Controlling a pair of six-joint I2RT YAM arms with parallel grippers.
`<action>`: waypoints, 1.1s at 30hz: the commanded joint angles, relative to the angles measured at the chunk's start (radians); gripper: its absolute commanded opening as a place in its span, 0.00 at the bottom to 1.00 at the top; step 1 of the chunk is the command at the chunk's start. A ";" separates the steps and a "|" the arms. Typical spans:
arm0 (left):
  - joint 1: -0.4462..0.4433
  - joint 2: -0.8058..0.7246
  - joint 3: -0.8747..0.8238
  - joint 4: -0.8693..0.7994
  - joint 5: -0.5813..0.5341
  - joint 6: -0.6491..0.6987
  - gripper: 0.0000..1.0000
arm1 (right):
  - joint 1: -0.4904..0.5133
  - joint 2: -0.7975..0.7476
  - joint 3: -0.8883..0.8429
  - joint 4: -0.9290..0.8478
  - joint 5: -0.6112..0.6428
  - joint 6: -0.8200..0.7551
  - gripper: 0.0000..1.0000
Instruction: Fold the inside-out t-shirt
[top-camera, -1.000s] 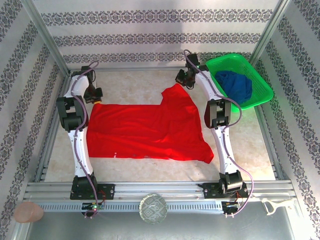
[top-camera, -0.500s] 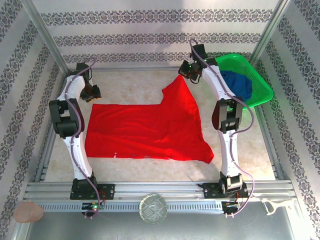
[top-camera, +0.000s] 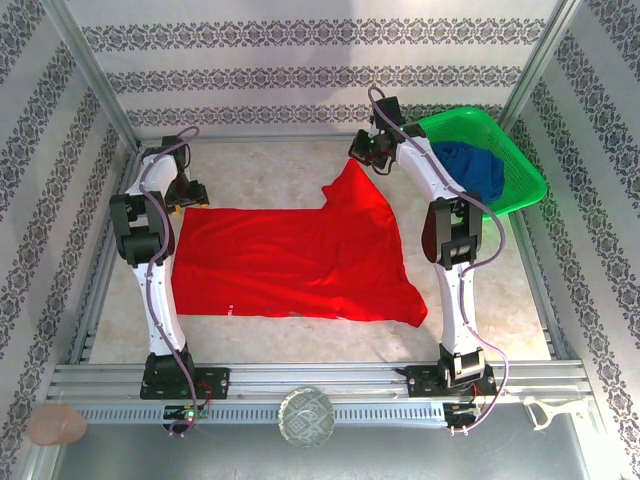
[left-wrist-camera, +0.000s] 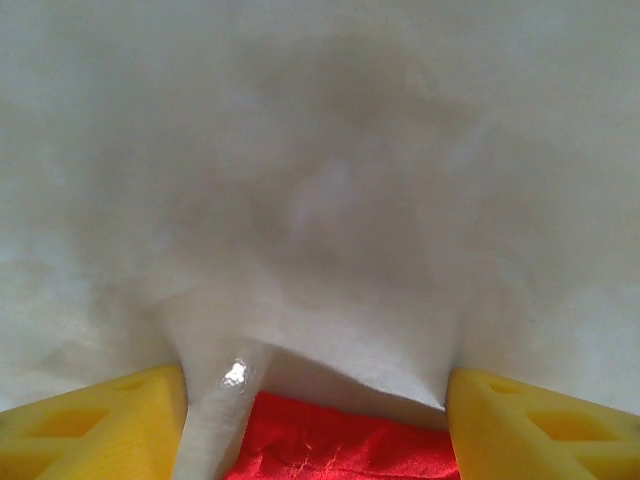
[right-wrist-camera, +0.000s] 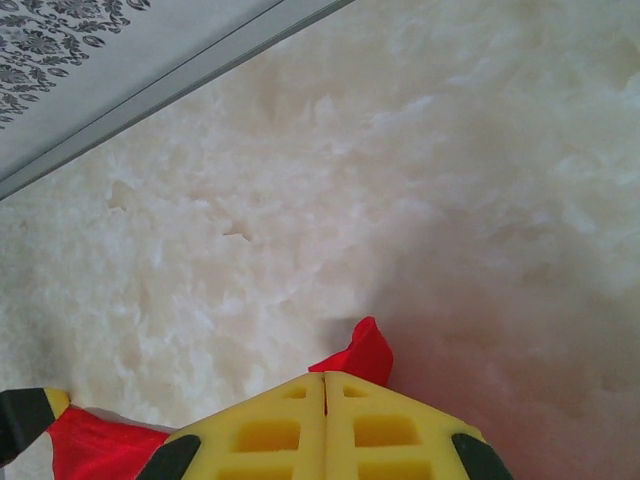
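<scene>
Presently, the bright red wrinkled cloth t-shirt (top-camera: 290, 260) lies spread left of the green plastic basket (top-camera: 455, 117). Right jaws pinch its basket-side corner, left jaws stand released. That corner should lift clear before folding across.

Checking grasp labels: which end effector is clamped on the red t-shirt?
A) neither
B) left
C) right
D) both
C: the right end effector has its fingers pressed together with red t-shirt cloth poking out beside them and a corner lifted off the table. The left end effector stands open at the shirt's edge.
</scene>
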 joint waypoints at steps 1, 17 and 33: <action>0.004 0.031 0.059 -0.046 -0.006 0.029 0.66 | 0.007 -0.018 0.019 0.011 -0.011 0.006 0.00; 0.000 0.011 -0.031 -0.021 -0.013 0.029 0.66 | 0.001 -0.010 0.041 0.006 -0.023 0.009 0.00; 0.001 -0.063 -0.176 0.045 0.017 0.002 0.00 | -0.007 -0.027 0.027 0.005 -0.033 0.006 0.00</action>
